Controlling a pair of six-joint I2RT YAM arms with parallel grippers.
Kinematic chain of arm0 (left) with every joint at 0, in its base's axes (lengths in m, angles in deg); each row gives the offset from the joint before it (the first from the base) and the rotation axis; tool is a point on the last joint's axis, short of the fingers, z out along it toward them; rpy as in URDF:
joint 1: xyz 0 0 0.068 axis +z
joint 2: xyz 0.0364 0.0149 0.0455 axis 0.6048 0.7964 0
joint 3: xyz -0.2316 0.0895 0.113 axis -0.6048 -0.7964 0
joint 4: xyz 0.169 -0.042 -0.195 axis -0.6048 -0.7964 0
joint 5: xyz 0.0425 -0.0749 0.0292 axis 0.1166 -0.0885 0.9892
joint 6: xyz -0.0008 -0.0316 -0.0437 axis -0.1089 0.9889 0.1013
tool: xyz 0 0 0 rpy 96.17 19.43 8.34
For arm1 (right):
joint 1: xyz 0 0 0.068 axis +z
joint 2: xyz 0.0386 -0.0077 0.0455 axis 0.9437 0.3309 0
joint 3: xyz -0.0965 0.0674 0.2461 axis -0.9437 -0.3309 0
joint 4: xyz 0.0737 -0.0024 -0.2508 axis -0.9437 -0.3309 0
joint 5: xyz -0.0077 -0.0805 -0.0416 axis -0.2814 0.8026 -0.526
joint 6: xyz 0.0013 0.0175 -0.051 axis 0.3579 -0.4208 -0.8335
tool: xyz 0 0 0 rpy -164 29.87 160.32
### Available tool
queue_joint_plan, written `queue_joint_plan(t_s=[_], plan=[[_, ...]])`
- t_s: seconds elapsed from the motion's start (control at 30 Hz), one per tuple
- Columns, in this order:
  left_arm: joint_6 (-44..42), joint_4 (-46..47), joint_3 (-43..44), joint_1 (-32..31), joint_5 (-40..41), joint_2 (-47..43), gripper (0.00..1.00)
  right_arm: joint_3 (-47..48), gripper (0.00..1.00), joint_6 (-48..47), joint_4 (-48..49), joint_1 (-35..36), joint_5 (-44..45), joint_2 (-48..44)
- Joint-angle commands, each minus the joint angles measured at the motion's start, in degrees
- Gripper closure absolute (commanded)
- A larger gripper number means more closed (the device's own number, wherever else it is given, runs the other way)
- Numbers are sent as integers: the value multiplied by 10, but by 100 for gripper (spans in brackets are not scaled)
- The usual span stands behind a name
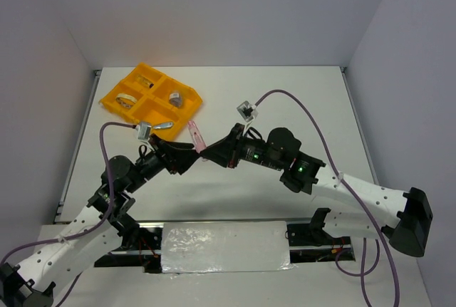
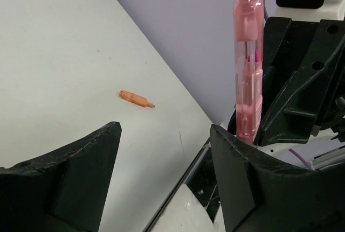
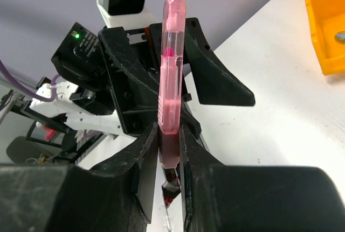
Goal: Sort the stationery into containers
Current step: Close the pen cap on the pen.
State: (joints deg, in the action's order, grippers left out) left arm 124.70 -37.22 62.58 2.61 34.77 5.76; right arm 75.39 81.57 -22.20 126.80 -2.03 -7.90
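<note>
Currently my right fingers (image 3: 190, 151) pinch the pink piece (image 3: 171, 65) by one end, above the surface near the tray (image 1: 110, 99); my left fingers (image 2: 237, 162) stand wide beside it, so I'd close squarely on its shaft before the right lets go.

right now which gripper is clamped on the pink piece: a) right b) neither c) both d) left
a: the right gripper pinches the lower end of the upright pink piece, while the left gripper stands open next to it.
</note>
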Motion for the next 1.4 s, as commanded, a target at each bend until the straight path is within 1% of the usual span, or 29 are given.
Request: queue_joint_plan(t_s=[0.0,0.17,0.27,0.3,0.37,0.43,0.47,0.5,0.57,0.6,0.63,0.67,0.73,0.8,0.87,0.93,1.07,1.13,1.17,1.2,1.33,1.37], plan=[[-38,11,25,-3,13,-10,20,-2,100,-19,11,-2,13,-23],[-63,2,23,-2,8,-19,22,-7,100,-36,8,-3,12,-39],[-88,-43,55,-3,36,-32,21,-12,100,-60,-6,-1,10,-54],[-94,-57,63,-3,52,-40,20,-22,100,-72,-14,-2,26,-66],[-116,-78,89,-2,50,-48,18,-36,100,-72,-34,-2,50,-81],[-138,-73,100,-2,10,-57,14,-54,100,-73,-42,-3,69,-100],[-147,-54,107,-2,-34,-60,12,-63,100,-73,-43,-2,69,-107],[-149,-42,110,-3,-58,-60,10,-66,100,-73,-44,-2,69,-110],[-152,-7,120,-2,-97,-52,7,-68,100,-73,-42,-4,57,-111],[-145,6,123,-2,-130,-47,7,-69,100,-75,-35,-2,48,-110],[-142,17,129,-2,-141,-33,6,-71,100,-80,-24,-2,13,-110],[-140,26,133,-3,-148,-24,1,-76,100,-82,-12,-2,-8,-110],[-132,26,148,-3,-156,3,1,-79,100,-88,21,1,-58,-109],[-120,37,152,-2,-168,18,2,-77,100,-96,31,5,-81,-110],[-105,65,152,-2,-176,33,3,-78,100,-98,32,7,-86,-112],[-100,68,154,-2,-172,42,5,-77,100,-101,32,7,-85,-115],[-97,67,153,-2,-166,47,9,-80,100,-101,36,7,-90,-117],[-89,86,148,-2,-178,49,15,-79,100,-101,38,7,-92,-114],[-79,98,144,-2,-185,51,19,-77,100,-102,38,7,-96,-110],[-73,121,141,-2,-192,53,29,-75,100,-104,38,7,-98,-106],[-40,168,130,-2,-218,66,46,-58,100,-112,38,8,-104,-90],[-33,174,129,-2,-228,68,56,-55,100,-114,39,8,-107,-85]])
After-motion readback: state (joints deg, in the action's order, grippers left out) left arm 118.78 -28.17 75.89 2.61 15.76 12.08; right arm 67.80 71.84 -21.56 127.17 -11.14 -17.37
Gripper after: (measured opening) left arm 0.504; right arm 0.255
